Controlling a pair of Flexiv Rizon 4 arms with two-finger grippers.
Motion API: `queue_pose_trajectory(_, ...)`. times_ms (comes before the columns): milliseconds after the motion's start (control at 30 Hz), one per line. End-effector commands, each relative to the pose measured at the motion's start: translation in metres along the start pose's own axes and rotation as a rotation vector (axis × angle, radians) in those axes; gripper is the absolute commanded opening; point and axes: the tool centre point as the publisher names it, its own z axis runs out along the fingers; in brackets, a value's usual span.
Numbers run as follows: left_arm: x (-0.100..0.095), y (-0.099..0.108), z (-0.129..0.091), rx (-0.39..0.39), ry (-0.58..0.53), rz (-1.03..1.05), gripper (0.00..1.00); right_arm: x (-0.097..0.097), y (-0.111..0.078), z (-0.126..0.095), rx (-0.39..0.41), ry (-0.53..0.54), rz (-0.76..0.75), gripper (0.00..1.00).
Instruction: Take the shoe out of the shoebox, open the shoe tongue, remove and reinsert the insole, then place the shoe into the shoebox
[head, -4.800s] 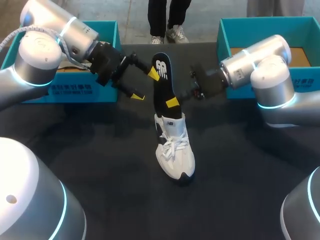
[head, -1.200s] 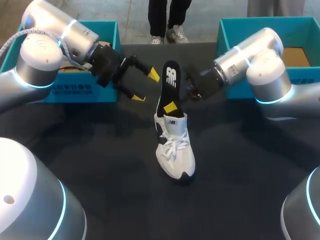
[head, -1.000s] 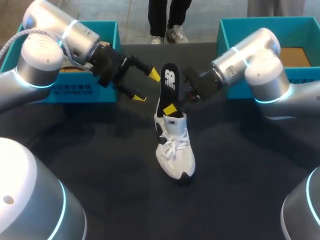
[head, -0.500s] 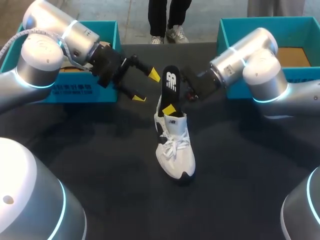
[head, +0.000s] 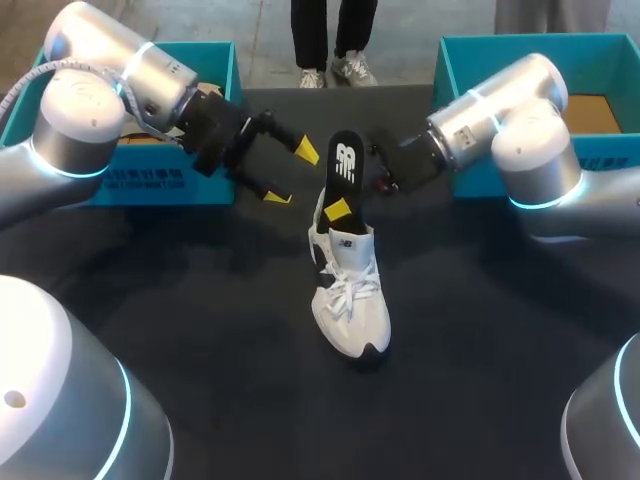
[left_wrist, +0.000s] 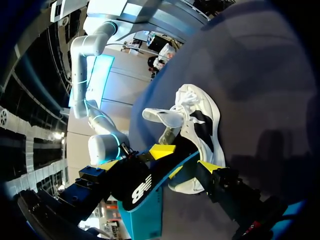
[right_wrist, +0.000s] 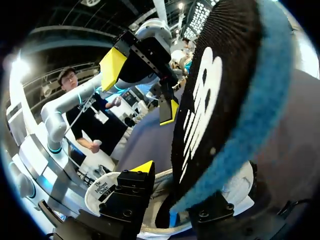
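We are holding our right gripper part open around the black insole (head: 343, 160), upright at the white shoe's (head: 348, 295) heel on the dark surface (head: 200, 330); our left gripper (head: 290, 173) is hovering released nearby.

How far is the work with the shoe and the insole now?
Done: the shoe stands on the table, out of the shoebox. In hand: the right gripper is part open around the insole, which stands half inside the shoe, lower than some seconds ago, so reinsertion seems under way; the left gripper hangs open nearby. Left: seat the insole fully, then put the shoe into the box.
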Motion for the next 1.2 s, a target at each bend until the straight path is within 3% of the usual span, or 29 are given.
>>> queue_pose_trajectory(33, 0.000, 0.002, -0.003, 0.004, 0.000, 0.006, 1.00, 0.008, -0.008, -0.001, -0.062, -0.042, 0.003, 0.31)
queue_pose_trajectory(333, 0.000, 0.002, -0.005, 0.007, 0.005, 0.011, 1.00, 0.010, -0.011, -0.003, -0.129, -0.075, 0.017, 0.27)
queue_pose_trajectory(633, 0.000, 0.001, -0.004, 0.007, 0.004, 0.015, 1.00, 0.006, -0.005, -0.006, -0.144, -0.087, 0.011, 0.00)
queue_pose_trajectory(1200, 0.004, -0.004, -0.003, -0.005, 0.002, 0.003, 1.00, -0.003, -0.016, 0.006, -0.025, 0.005, 0.069, 0.00)
